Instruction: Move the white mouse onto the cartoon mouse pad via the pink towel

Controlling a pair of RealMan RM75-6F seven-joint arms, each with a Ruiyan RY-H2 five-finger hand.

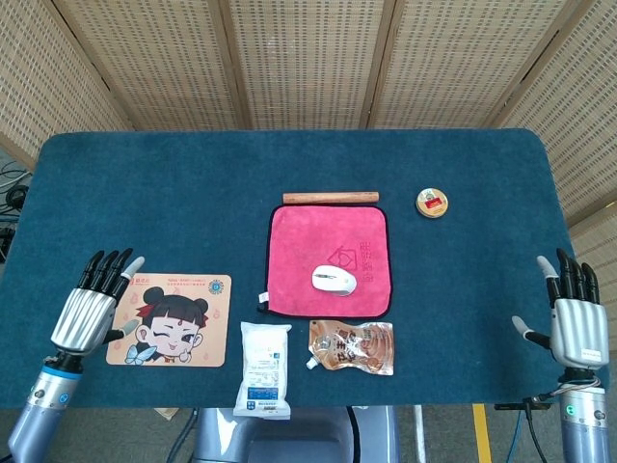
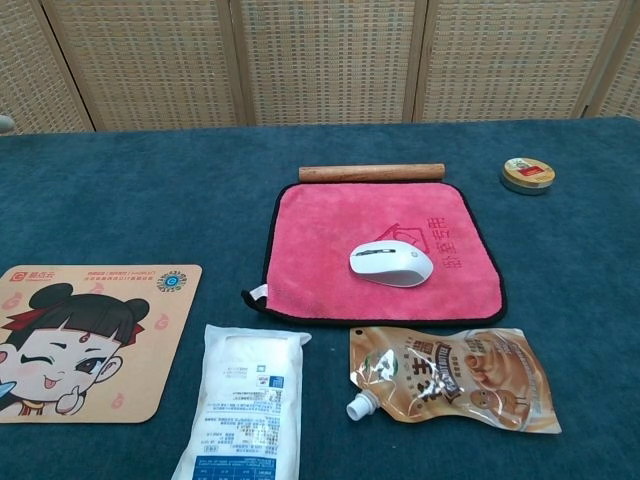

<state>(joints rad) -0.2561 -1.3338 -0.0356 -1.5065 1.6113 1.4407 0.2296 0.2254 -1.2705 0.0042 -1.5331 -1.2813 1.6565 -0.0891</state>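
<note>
Resting on pink towel (image 1: 329,260): white mouse (image 1: 334,280).

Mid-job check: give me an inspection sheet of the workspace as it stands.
Surface: table under dark teal cloth.
Job's things: white mouse lies on pink towel; cartoon mouse pad bare.
Clutter: wooden stick along the towel's far edge, round tin, white pouch, brown spouted pouch.
Hands: left hand and right hand hold nothing, fingers apart.
Cables: nothing seen on the table.
Surroundings: woven screens behind.
</note>
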